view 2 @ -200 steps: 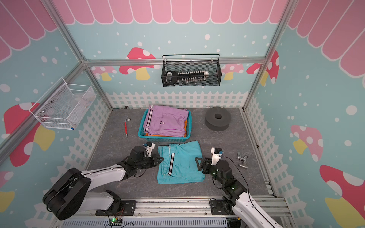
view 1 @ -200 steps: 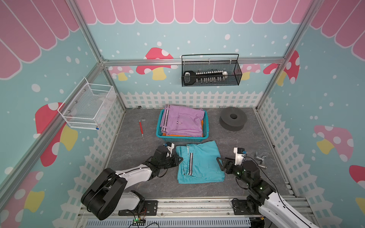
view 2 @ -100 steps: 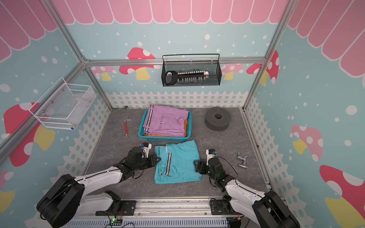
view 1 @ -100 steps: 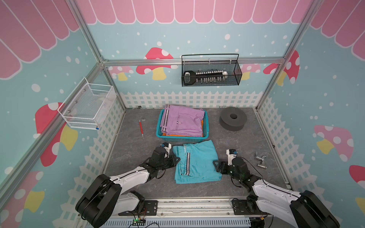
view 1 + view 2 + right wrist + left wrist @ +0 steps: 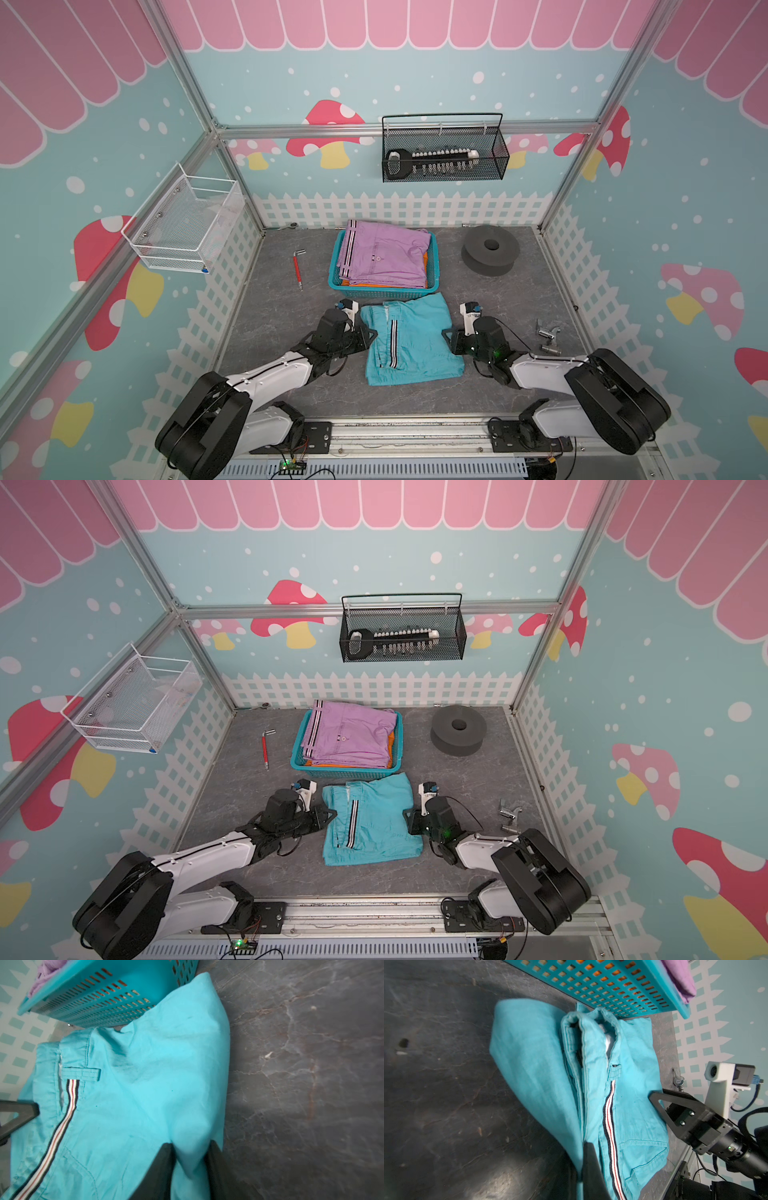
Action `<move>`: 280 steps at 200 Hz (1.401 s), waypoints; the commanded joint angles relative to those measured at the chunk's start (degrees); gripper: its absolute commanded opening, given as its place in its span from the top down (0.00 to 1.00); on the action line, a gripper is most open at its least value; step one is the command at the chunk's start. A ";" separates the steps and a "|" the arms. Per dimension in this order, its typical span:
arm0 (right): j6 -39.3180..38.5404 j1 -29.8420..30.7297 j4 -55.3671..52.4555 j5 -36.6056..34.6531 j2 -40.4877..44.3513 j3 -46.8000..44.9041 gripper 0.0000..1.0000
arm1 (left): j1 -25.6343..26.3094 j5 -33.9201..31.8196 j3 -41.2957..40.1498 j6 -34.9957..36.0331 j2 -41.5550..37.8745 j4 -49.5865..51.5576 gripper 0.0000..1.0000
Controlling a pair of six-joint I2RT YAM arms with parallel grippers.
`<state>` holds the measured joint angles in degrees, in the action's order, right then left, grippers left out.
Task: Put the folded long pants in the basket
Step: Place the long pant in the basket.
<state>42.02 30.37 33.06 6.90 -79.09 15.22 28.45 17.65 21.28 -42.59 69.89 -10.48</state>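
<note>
Teal pants (image 5: 411, 340): lay flat, just beside near wall of basket (image 5: 434, 266). Left gripper (image 5: 371, 334): clamped on one side edge; right gripper (image 5: 446, 333): closing on the opposite one. Advised: lift both evenly, clearing the rim.

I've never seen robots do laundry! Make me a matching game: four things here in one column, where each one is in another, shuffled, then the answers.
Things
1. teal pants
2. lilac pants
3. red-handled tool
4. grey foam ring

Places
A. beside the turquoise basket, on the right gripper's side
B. pinched at one edge by the left gripper, the right gripper closing on the opposite edge
C. top of the pile inside the basket
D. beside the basket, on the left gripper's side

Pairs: 1-B, 2-C, 3-D, 4-A
</note>
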 commanded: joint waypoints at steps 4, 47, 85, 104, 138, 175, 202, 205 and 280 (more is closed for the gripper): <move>-0.64 0.22 1.64 1.61 0.13 0.94 1.00 | -0.75 -0.72 0.51 1.54 -0.28 -0.84 1.00; 1.28 2.74 -7.14 -0.96 16.50 1.01 1.00 | -1.04 1.16 5.32 0.70 -4.68 5.65 1.00; 3.05 5.37 -17.14 -2.26 34.64 5.26 1.00 | -1.72 3.04 12.39 -0.40 -14.43 12.73 1.00; 2.67 5.59 -19.98 -2.61 37.28 10.87 1.00 | -4.24 10.74 18.00 -0.73 -14.44 14.07 1.00; 1.73 5.60 -18.69 -2.20 29.78 21.91 1.00 | -13.19 21.77 32.52 -0.87 -5.60 17.89 1.00; -1.51 5.53 -16.31 -1.82 12.00 36.53 1.00 | -19.39 22.63 50.41 1.45 5.58 25.19 1.00; -5.26 5.38 -16.28 -1.10 -2.16 48.86 1.00 | -23.09 25.84 58.68 1.10 15.21 26.55 1.00; -5.63 5.26 -16.29 -1.24 -3.37 49.81 1.00 | -23.33 25.93 59.43 1.15 16.20 26.61 1.00; -7.53 -1.76 -12.52 4.47 -27.03 62.46 1.00 | -25.37 24.84 74.11 3.91 41.08 26.58 1.00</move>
<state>35.29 31.22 15.79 6.70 -101.82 75.68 3.11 41.63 90.67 -41.08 106.06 16.84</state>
